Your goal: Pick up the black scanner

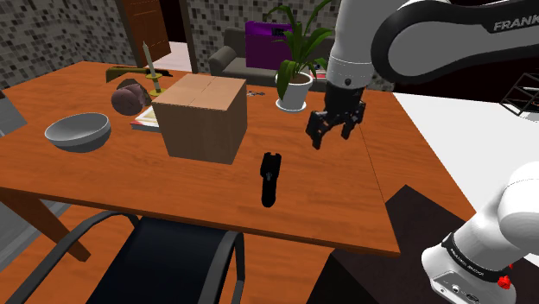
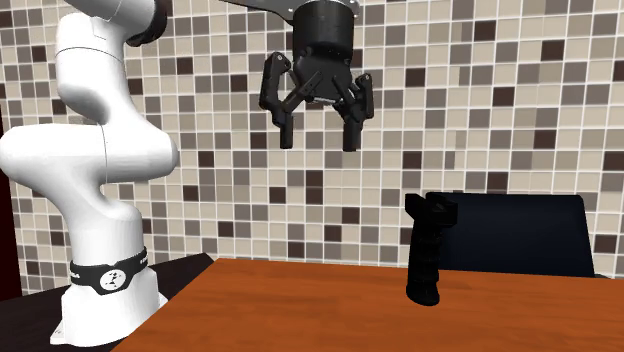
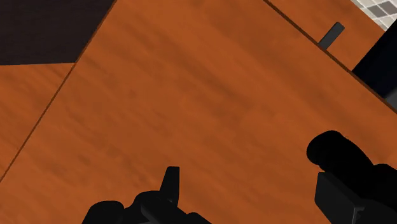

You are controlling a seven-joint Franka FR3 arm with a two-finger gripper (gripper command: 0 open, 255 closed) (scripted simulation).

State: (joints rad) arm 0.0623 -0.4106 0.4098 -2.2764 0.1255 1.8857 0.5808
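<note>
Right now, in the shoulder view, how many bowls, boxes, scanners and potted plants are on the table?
grey bowl: 1
cardboard box: 1
black scanner: 1
potted plant: 1
Total: 4

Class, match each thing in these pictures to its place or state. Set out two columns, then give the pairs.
1 black scanner
2 grey bowl
3 brown box
4 gripper

A open, in the air above the table
B standing upright on the table
C near the table's end at the shoulder view's left
D between bowl and scanner

Pairs: 1-B, 2-C, 3-D, 4-A
</note>
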